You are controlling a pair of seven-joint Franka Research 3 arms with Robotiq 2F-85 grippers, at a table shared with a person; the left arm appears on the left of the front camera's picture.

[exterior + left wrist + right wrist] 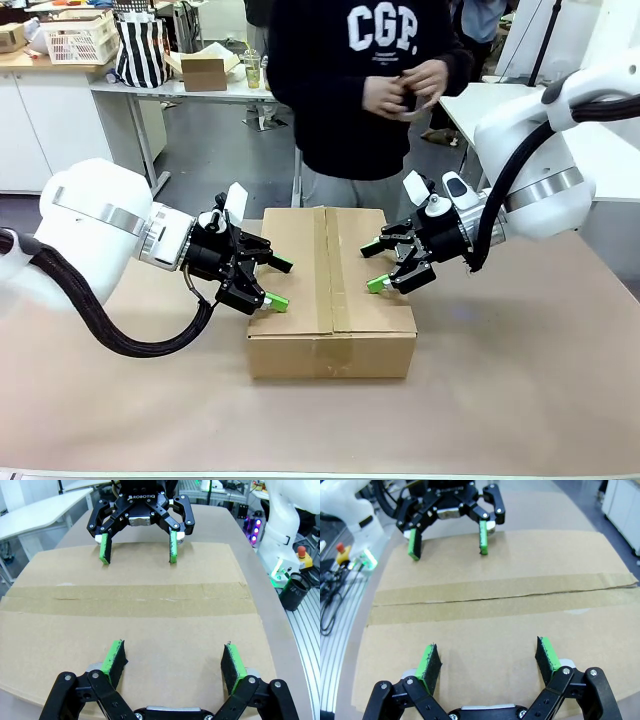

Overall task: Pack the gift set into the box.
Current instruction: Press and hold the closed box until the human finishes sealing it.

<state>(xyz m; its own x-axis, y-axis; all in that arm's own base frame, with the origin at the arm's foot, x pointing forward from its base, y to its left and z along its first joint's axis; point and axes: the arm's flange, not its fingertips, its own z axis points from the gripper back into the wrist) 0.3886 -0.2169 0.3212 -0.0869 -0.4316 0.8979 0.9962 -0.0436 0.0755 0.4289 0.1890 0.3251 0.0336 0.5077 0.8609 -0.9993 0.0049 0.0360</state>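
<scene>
Brown corrugated card filled the middle of the scene: the box sat closed on the bench, its top flaps meeting at a seam covered by a strip of tape. The gift set was not to be seen; whether it lay inside the shut carton could not be told.

The left tool hung at the box's left edge and the right tool over its right side, each released, green pads spread wide and holding nothing. In each wrist view the pads pointed down at the flap on that tool's own side, with the other tool facing it across the seam.

Judged from this, the step in hand was pressing or steadying the flaps. Doing it well would mean keeping both tools level, bearing evenly on either side of the seam, and not digging a pad edge into the card.

At the far side stood a person in a dark sweatshirt, hands together at the chest. The bench top was plain tan; behind were white tables and a white crate.
</scene>
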